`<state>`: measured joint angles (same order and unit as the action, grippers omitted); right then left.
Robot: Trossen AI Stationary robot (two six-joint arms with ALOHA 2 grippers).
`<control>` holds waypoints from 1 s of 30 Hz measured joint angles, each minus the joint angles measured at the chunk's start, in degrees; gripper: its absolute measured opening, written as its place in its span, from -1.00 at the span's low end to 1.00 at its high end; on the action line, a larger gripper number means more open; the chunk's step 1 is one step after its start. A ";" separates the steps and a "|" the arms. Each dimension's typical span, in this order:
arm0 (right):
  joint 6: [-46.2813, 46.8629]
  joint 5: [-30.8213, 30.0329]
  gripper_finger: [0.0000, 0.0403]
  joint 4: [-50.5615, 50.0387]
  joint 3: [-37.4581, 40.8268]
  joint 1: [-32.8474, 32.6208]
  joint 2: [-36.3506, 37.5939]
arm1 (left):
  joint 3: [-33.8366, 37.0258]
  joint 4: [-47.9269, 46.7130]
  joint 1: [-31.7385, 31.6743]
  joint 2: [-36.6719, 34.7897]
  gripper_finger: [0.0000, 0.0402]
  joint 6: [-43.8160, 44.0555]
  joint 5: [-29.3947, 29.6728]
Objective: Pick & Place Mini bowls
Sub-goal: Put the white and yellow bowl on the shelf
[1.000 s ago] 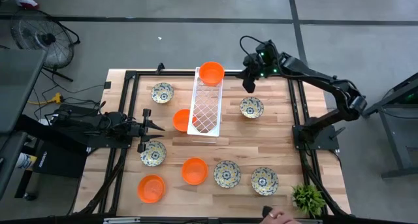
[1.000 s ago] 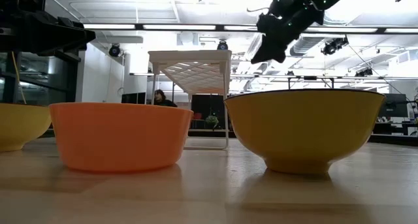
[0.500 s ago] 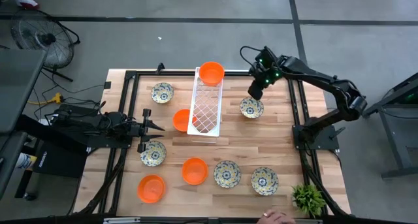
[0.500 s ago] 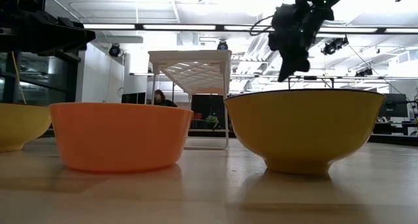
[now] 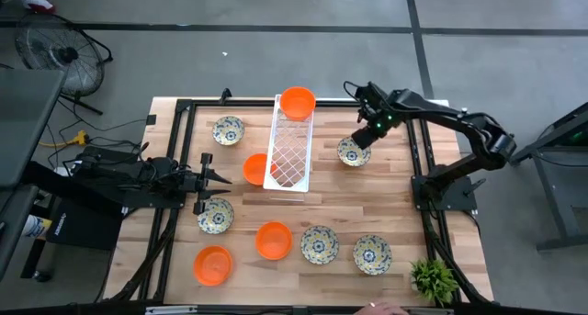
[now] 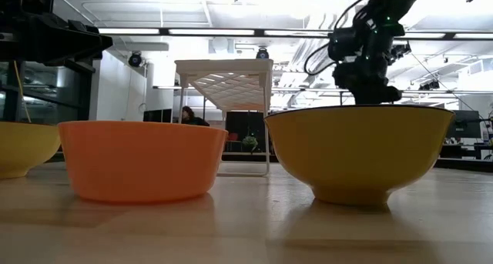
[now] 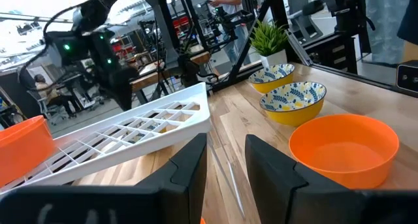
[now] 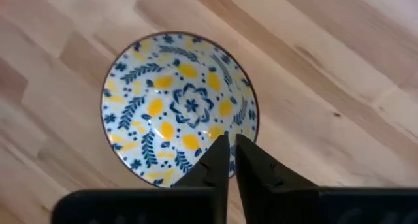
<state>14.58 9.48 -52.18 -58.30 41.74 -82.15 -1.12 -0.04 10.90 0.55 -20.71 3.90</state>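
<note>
Several mini bowls stand on their bases on the wooden table: plain orange ones (image 5: pixel 274 240) and cream floral ones (image 5: pixel 320 244). One orange bowl (image 5: pixel 297 102) sits at the far end of the white lattice tray (image 5: pixel 290 154). My right gripper (image 5: pixel 361 139) points down over a floral bowl (image 5: pixel 352 152) right of the tray. In the right wrist view its fingers (image 8: pixel 232 152) stand over that bowl's (image 8: pixel 176 113) rim, with only a narrow gap between them. My left gripper (image 5: pixel 216 178) waits open at the table's left side. My right gripper comes from above at the floral bowl's rim (image 8: pixel 251 129) on its right side. The fingers hide the place under their tips, and I cannot tell whether they touch the rim. The bowl stands upright on the table.
A small green plant (image 5: pixel 432 278) stands at the near right corner. A person's hand (image 5: pixel 377 308) shows at the near edge. The black frame rails (image 5: pixel 418 159) border the table. In the low view an orange bowl (image 6: pixel 142 160) and a yellow-sided bowl (image 6: pixel 358 152) stand close to the camera.
My right gripper has moved from beside the tray's far end toward the table's near right and down, onto the floral bowl right of the tray. It has tipped from a slant into pointing straight down. The bowls have stayed put.
</note>
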 joint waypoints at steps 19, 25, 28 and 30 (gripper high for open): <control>15.01 -1.40 -0.20 3.73 6.65 -0.28 -0.02 | 0.00 0.00 -0.01 0.00 -0.50 -0.01 0.00; 15.35 -1.31 -0.24 4.75 8.44 -0.47 -0.44 | 0.00 0.00 -0.01 -0.02 -0.50 -0.02 0.00; 15.46 -1.04 -0.23 5.68 9.02 -0.66 -1.39 | -0.01 0.00 0.00 -0.02 -0.50 0.01 0.00; 15.51 -0.60 -0.23 6.89 9.34 -0.66 -2.01 | -0.01 0.00 0.00 -0.02 -0.50 -0.02 0.00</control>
<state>30.09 8.88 -45.30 -48.96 41.08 -84.16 -1.13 -0.04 10.90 0.54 -20.73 3.90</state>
